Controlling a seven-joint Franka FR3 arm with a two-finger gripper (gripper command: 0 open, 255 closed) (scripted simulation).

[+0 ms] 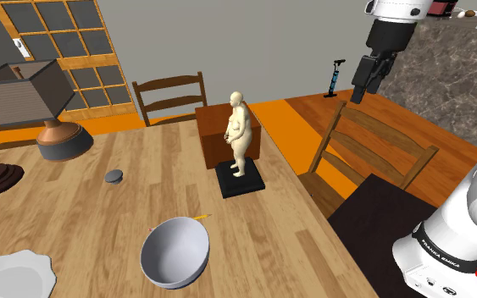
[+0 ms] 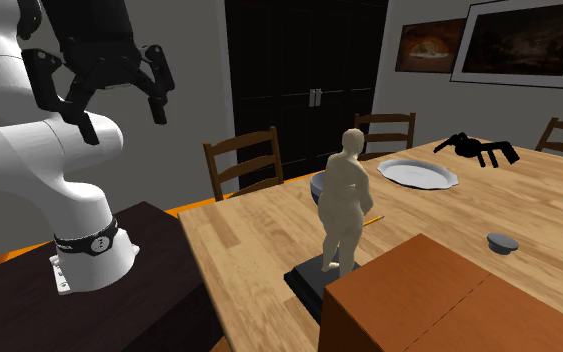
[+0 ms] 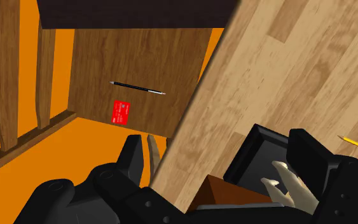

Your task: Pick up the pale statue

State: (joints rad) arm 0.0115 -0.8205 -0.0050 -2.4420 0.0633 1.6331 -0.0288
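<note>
Shoulder view: jaws spread empty, high, well apart from the pale statue [image 1: 240,134]

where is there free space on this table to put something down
Bare wood between the lamp, the small grey dish and the brown box; also between the bowl and the table edge nearest the stand. Crowded where the statue stands right beside the box.
</note>
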